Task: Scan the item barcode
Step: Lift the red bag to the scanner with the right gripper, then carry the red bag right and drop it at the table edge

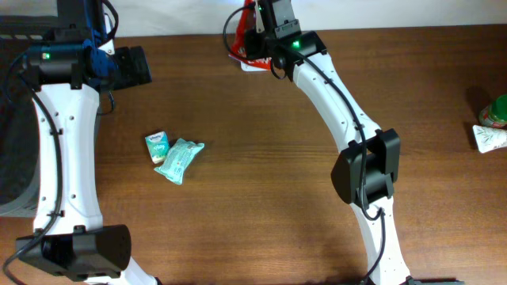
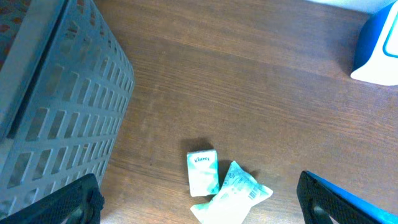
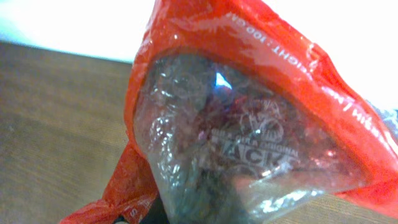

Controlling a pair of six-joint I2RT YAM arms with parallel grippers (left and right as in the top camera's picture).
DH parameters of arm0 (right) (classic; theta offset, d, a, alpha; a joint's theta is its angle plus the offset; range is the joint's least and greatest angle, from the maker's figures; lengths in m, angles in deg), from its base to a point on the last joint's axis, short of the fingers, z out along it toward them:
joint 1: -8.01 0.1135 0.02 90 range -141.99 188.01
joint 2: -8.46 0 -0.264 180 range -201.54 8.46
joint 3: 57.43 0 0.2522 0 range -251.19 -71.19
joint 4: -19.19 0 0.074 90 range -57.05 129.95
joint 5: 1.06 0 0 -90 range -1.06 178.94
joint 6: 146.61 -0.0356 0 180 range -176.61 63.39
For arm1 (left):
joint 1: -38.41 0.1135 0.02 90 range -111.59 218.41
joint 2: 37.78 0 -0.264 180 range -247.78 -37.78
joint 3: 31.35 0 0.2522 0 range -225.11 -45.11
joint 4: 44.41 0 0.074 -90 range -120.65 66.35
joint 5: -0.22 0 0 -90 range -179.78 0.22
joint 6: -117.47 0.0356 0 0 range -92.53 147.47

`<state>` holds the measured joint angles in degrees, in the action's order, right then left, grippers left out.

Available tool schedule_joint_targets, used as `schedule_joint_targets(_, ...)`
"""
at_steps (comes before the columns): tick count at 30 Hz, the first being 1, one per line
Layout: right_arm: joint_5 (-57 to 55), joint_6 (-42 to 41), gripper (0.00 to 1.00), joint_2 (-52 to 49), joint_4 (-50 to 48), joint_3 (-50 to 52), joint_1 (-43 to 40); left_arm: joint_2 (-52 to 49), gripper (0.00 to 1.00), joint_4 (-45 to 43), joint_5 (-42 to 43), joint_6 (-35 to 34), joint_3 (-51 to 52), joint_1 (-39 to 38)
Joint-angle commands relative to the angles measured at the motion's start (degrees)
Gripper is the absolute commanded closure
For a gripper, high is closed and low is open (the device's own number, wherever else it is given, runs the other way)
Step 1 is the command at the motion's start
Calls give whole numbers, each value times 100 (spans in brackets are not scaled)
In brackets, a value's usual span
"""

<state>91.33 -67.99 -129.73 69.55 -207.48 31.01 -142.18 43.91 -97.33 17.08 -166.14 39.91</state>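
Right hand (image 1: 255, 39): fingers together, clamped on a red plastic snack packet with a clear window (image 3: 249, 124). In the right wrist view the packet fills over half the frame. Dark contents show behind the clear film, white lettering runs along the red seam, and the lower end drops toward the dark fingers at the bottom edge. Overhead, this hand sits at the far edge of the brown wooden worktop (image 1: 261, 206), near the middle, with a little of the packet's red and white showing just to its left. Cannot tell whether the packet is lifted off the wood. Left hand (image 1: 141, 66): fingers wide apart, holding nothing, at the far left of the worktop, well apart from the right hand. In the left wrist view its two dark fingertips (image 2: 78, 202) sit in the lower corners. Between them lies a small white-and-green tissue pack (image 2: 203, 173), flat. A pale green crinkled soft packet (image 2: 233, 196) touches its lower right corner, with what looks like a barcode patch facing up. Overhead, both lie left of centre, nearer the left arm. A grey plastic lattice basket (image 2: 56, 106) stands to their left. A blue-and-white object (image 2: 376, 46) is cut off at the upper right of the left wrist view. At the overhead view's right edge, a green-topped container (image 1: 497, 111) sits just beside a white wrapper (image 1: 489, 138).
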Motion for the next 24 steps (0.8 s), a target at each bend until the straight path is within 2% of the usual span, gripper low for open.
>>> schedule_joint_targets(1,-28,-11,96,-317,-514,-22,-22,11,1,7,-42,-68,-83,-22)
schedule_joint_targets(6,-282,-7,96,-695,-964,-22,-72,11,1,7,-42,-68,-83,-22)
schedule_joint_targets(11,-610,-11,96,-431,-520,-247,-568,11,1,7,-42,-68,-83,-22)
schedule_joint_targets(16,-756,-11,96,352,977,-271,-1838,11,1,7,-42,-68,-83,-22)
schedule_joint_targets(21,-1847,-98,96,378,3005,-267,-3217,11,1,7,-42,-68,-83,-24)
schedule_joint_targets(24,-2079,-122,96,356,3598,-199,-3967,11,1,7,-42,-68,-83,-22)
